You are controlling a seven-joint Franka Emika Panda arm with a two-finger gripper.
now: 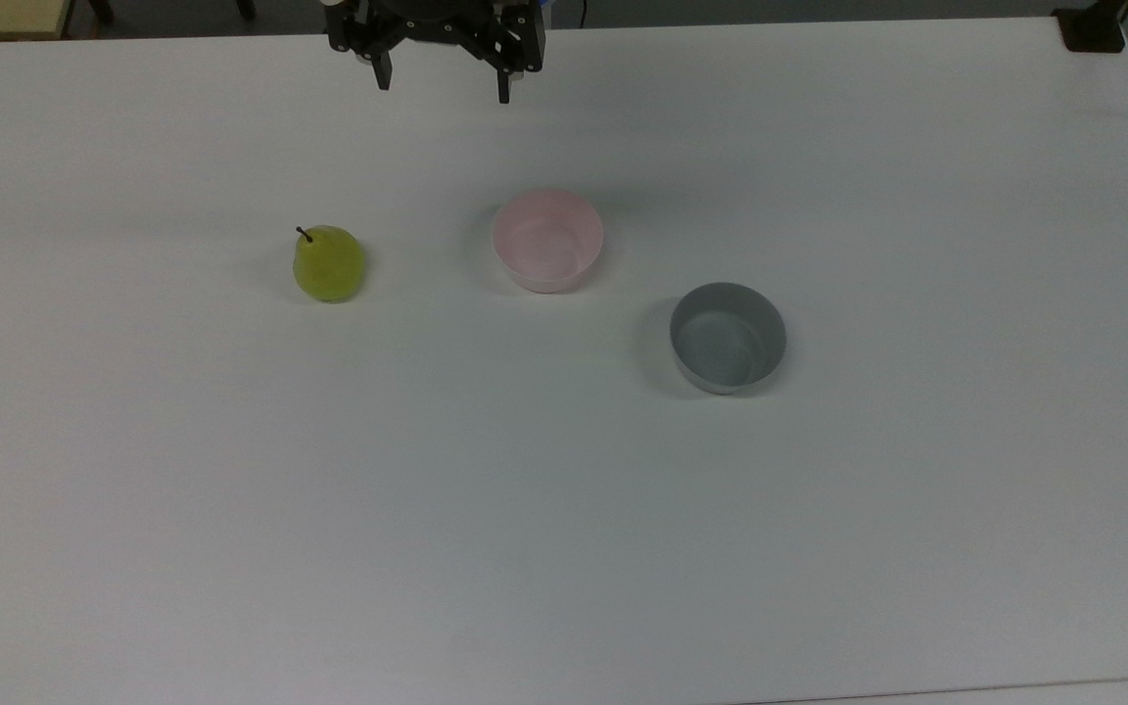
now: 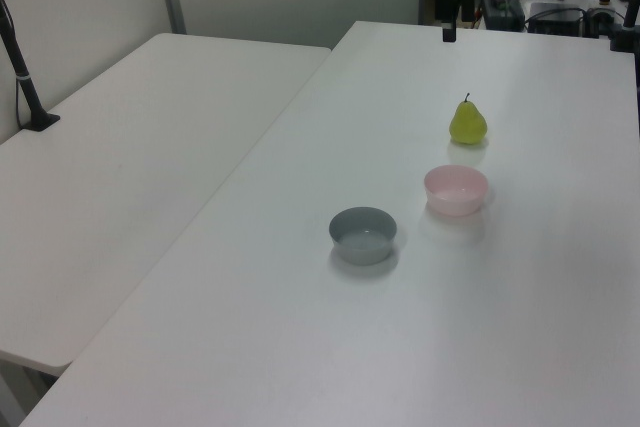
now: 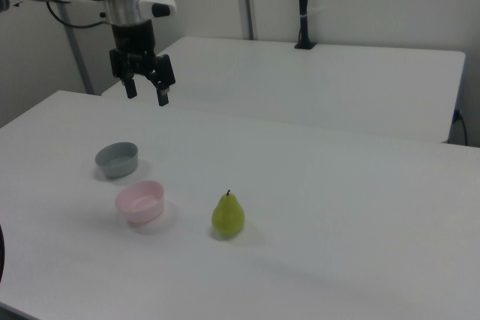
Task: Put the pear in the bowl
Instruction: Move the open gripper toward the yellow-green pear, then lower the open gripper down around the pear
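Top view, left to right: the pear (image 1: pixel 328 263) stands upright on the white table (image 1: pixel 564 509), stem up, untouched. Well to its right sits the pink bowl (image 1: pixel 546 240), upright, nothing in it. Further right and nearer the camera sits the grey bowl (image 1: pixel 728 337), also with nothing in it and apart from the pink one. The gripper (image 1: pixel 444 84) hangs above the table's far edge, between pear and pink bowl in line, well clear of both. Its fingers are spread wide and hold nothing. Right view: the gripper (image 3: pixel 146 94) points down above the table, higher than the grey bowl (image 3: pixel 117 159)
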